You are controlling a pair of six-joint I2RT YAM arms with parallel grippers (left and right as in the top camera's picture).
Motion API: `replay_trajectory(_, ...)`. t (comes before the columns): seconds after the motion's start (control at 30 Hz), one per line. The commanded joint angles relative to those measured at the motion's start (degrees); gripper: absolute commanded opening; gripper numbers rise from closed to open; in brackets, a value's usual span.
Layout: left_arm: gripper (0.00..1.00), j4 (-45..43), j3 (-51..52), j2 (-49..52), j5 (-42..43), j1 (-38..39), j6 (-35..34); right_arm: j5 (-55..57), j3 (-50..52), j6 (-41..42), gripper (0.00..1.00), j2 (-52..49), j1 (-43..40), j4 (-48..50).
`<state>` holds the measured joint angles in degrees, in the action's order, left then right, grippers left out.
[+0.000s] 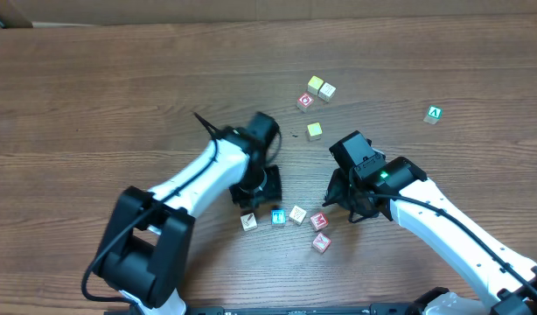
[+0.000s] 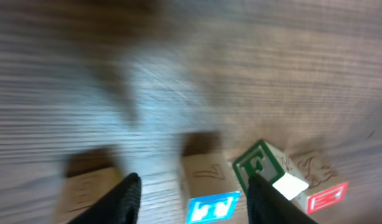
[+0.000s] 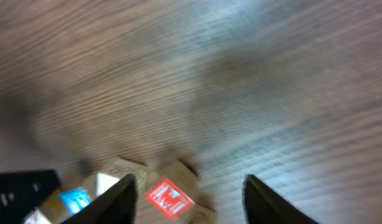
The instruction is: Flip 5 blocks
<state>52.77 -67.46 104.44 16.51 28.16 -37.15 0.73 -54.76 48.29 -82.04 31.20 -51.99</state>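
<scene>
Five blocks [image 1: 297, 214] clustered lower centre, overhead. Teal block [image 2: 213, 208] sat between left gripper [image 2: 192, 186] jaws, parted, not gripping. Red block [image 3: 169, 198] lay just inside right gripper's [image 3: 188, 186] frame-left finger; jaws wide, empty.

surface: wooden table [image 1: 94, 87] | front: five letter blocks [image 1: 297, 214] clustered | far: cream cubes [image 1: 321, 87], green "A" cube [image 1: 434, 114]

**Free room and obstructions on the table**

The table [image 1: 94, 79] shows bare wood across its left half and along its far edge. Near the front, a close-set row of blocks [image 1: 297, 214] leaves only narrow gaps. The left gripper [image 2: 194, 183] crowds the row from behind and the right gripper [image 3: 190, 183] from the right, both with jaws apart. Open wood separates the row from the far cube cluster [image 1: 315, 85]. The green cube [image 1: 434, 115] stands well apart at right.
</scene>
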Motion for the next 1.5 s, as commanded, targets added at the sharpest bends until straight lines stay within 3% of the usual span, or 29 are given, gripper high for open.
replay_trajectory(0.0,0.44,3.34,-6.25,0.55,-0.42,-5.27,2.47,-1.07,-1.05,-3.43,0.46,-1.62,-0.11,3.17)
replay_trajectory(0.1,0.43,7.17,-9.25,0.52,-0.68,-8.98,4.55,-2.95,-1.05,-4.15,0.29,-4.48,-0.11,4.94)
replay_trajectory(0.23,0.42,11.67,-9.55,0.55,-2.54,-13.27,5.79,-7.50,-1.05,-8.02,0.20,-8.59,-0.04,8.11)
replay_trajectory(0.83,0.51,13.51,-8.96,0.55,-5.51,-15.72,7.58,-24.00,-1.14,-24.04,0.17,-17.97,1.68,13.35)
replay_trajectory(1.07,0.54,13.40,-8.96,0.55,-5.51,-15.56,7.61,-23.93,-1.16,-24.04,0.15,-17.97,6.51,13.11)
replay_trajectory(1.33,0.55,13.22,-7.85,0.55,-5.53,-12.83,7.61,-23.26,-1.25,-21.51,0.13,-17.97,6.60,12.98)
replay_trajectory(1.47,0.55,12.76,-6.27,0.55,-5.55,-9.90,7.58,-15.15,-2.71,-16.63,0.07,-17.84,6.56,9.75)
